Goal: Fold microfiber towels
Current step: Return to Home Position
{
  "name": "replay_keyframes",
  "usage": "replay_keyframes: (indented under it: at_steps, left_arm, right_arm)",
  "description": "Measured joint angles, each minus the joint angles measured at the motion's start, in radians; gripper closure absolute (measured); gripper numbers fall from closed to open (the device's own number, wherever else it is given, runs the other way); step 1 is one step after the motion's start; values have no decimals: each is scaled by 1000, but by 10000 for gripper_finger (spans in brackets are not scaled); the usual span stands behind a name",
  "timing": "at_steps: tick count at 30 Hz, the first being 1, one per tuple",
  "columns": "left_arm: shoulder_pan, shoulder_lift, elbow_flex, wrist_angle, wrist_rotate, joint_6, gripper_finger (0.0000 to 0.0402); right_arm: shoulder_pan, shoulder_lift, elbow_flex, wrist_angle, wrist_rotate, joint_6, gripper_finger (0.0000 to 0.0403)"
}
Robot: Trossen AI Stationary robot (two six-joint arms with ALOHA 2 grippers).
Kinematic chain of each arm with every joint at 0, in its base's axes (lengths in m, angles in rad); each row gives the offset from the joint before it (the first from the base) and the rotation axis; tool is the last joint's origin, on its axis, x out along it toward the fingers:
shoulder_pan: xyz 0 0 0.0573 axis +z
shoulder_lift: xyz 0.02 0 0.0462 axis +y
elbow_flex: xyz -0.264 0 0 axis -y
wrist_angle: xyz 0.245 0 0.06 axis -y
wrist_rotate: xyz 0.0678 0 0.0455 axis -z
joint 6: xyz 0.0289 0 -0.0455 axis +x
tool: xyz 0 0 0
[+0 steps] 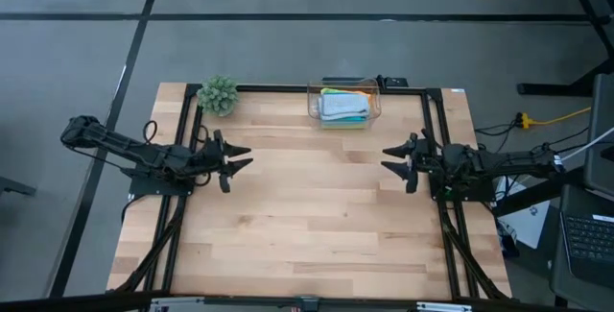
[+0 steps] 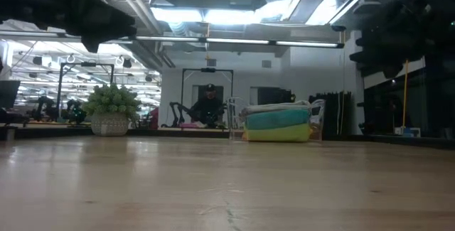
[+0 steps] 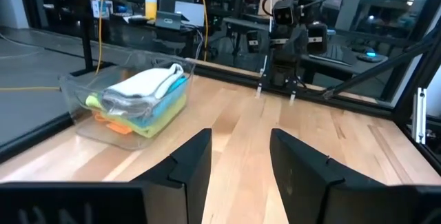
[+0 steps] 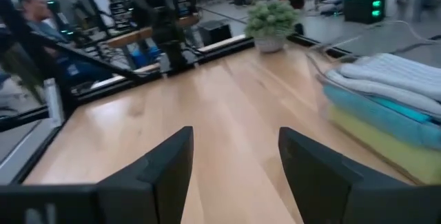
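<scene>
The microfiber towels (image 1: 344, 107) lie folded in a stack inside a clear plastic box (image 1: 369, 93) at the table's far edge, light grey on top, then turquoise and lime green, with orange showing at the bottom. The stack also shows in the low view (image 2: 278, 121), the left wrist view (image 3: 141, 94) and the right wrist view (image 4: 393, 107). My left gripper (image 1: 244, 156) hovers open and empty at the table's left. My right gripper (image 1: 389, 159) hovers open and empty at the table's right. Both are above the table and point at each other.
A small green fuzzy plant (image 1: 218, 94) in a pot stands at the far left corner of the table. The bare wooden tabletop (image 1: 307, 216) lies between the two grippers and toward the near edge. A person (image 2: 207, 106) sits in the room beyond the table.
</scene>
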Motion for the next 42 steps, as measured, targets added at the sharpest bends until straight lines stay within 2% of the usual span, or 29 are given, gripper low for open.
replay_keyframes:
  at_steps: [5, 14, 17, 21, 28, 42]
  left_arm:
    - [0, 0, -31, 0, 0, -36, 260]
    - [0, 0, -86, 60, 0, -48, 260]
    - [0, 1, -88, 60, 0, -134, 260]
    - [0, 2, -88, 60, 0, -139, 260]
    - [0, 2, -88, 58, 0, -138, 260]
    - [0, 2, -89, 59, 0, -138, 260]
  right_arm:
    - [12, -34, -5, -62, 71, 26, 187]
    - [30, -35, -5, -61, 76, -65, 187]
    - [30, -35, -5, -61, 76, -88, 187]
    - [30, -35, -13, -76, 76, -108, 187]
    - [30, -32, -80, 83, -13, -222, 187]
    - [30, -24, -85, 96, -14, -245, 187]
